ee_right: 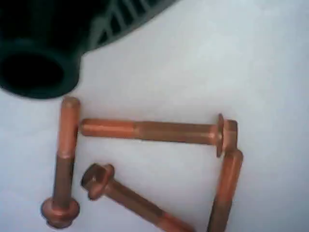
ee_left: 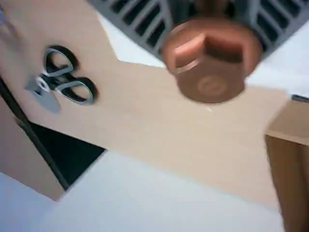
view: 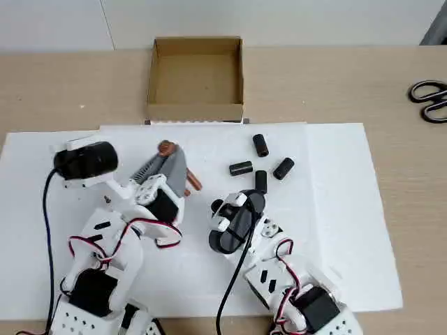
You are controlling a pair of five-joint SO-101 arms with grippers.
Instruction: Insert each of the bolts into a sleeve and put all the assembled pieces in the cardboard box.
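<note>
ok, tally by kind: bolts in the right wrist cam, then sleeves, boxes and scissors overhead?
bolts, lying on the paper: 4
sleeves, high view: 4
cardboard box: 1
scissors: 1
Total: 10

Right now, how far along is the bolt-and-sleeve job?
Nothing done: the cardboard box is empty. In hand: the left gripper holds a bolt, the right gripper what looks like a sleeve, not yet joined. Left: four loose bolts and several loose sleeves on the paper, plus every insertion and boxing.
</note>
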